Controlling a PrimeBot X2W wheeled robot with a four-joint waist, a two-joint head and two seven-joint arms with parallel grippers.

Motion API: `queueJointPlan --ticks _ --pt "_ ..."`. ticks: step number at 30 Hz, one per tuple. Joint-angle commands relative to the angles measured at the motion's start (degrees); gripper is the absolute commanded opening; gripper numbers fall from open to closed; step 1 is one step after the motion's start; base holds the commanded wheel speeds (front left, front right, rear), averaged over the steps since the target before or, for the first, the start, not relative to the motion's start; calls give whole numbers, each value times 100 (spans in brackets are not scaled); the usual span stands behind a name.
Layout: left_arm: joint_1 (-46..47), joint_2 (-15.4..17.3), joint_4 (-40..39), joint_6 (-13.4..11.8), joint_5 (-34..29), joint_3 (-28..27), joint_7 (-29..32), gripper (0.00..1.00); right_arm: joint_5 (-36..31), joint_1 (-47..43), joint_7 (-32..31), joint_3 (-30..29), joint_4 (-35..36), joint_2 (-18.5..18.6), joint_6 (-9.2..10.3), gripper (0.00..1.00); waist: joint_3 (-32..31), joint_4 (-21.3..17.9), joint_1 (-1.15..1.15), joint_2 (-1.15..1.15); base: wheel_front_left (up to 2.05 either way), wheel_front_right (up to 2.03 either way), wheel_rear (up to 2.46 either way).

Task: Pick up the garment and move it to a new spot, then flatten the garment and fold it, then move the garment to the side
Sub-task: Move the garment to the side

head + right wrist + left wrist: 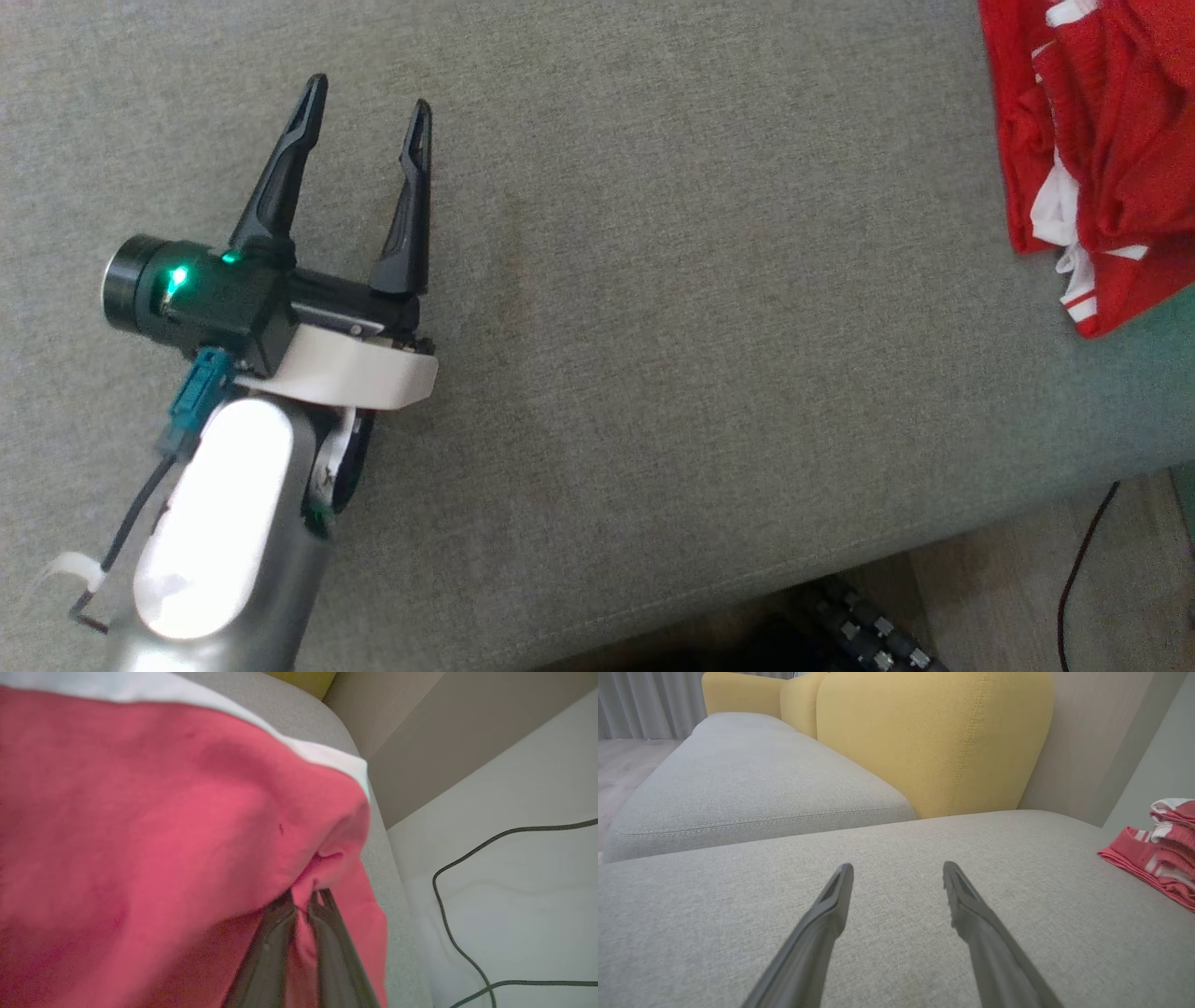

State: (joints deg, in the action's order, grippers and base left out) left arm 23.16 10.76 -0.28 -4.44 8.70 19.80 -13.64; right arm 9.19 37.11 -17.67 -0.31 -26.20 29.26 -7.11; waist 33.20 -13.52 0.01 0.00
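Note:
The garment (1111, 149) is red with white trim and lies bunched at the upper right of the grey sofa seat (672, 327). From the left wrist it shows as a red heap (1157, 858) at the far right. My left gripper (372, 98) hovers open over bare cushion on the left, far from the cloth, its two dark fingers (831, 905) spread with nothing between them. My right gripper (303, 896) is shut on a fold of the garment (163, 826), which bulges above and around its fingers.
A yellow backrest (924, 742) rises behind the seat, with a second grey cushion (747, 784) in front of it. The seat's front edge runs along the lower right, with floor and a black cable (1074, 579) below. Another cable (448, 914) hangs against the pale wall.

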Motion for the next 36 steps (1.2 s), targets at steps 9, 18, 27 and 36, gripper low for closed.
queueJointPlan --ticks 9,18,27,36 --pt "93 125 -63 21 35 -127 -25 100 -329 -176 582 -701 -103 -519 -37 100 -170 46 -1 0 0 0 0" --pt "-314 109 177 -67 163 -163 -85 100 -556 -1217 1201 -1249 1263 -1507 -37 100 -971 79 -1 0 0 0 0" --pt "-867 122 259 -201 326 -247 -105 100 -463 -2549 1242 -700 2987 -2388 -37 100 -1694 392 -1 0 0 0 0" --pt "-1367 155 244 -394 476 -416 -117 100 -196 -3098 1395 84 3273 -2617 -37 100 -2352 1077 -1 0 0 0 0"
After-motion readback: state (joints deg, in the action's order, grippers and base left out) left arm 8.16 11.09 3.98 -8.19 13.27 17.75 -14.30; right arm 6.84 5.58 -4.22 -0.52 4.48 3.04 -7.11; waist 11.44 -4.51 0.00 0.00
